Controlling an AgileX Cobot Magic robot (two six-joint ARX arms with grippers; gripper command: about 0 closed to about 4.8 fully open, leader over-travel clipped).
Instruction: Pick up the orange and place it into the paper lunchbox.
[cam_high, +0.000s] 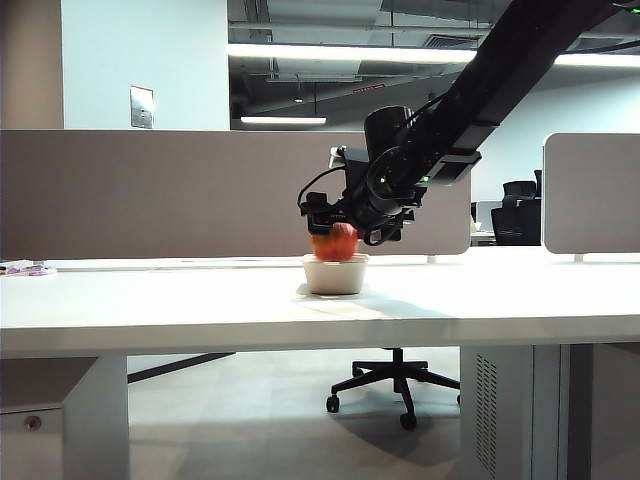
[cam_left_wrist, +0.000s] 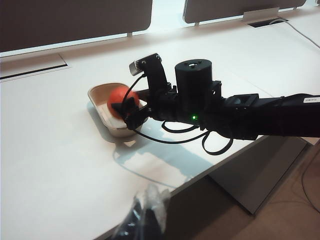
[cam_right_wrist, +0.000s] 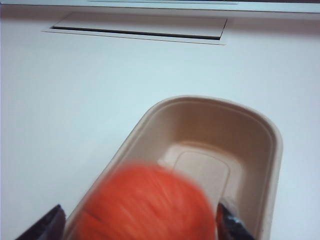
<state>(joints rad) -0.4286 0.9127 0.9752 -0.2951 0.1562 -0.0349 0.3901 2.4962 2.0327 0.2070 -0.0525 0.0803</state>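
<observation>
On the white counter a cream paper lunchbox is seen standing near the middle, with a grey partition behind it. The right pincer is carried by a black arm reaching down from the upper right of the exterior view, and it is positioned directly over the lunchbox. The orange is seen between its two fingers, with its lower part sunk below the rolled rim of the lunchbox. In the right wrist view the orange appears blurred over the near end of the container, with a dark fingertip visible at either side of it; whether the fingers press on the fruit or stand just clear of it cannot be told. From the left wrist view the right pincer is seen over the lunchbox, with the orange at its tips. The left pincer is shown only as a dark, blurred shape near the counter edge, well apart from the lunchbox, and it is shut. An office chair is seen beneath the counter.
</observation>
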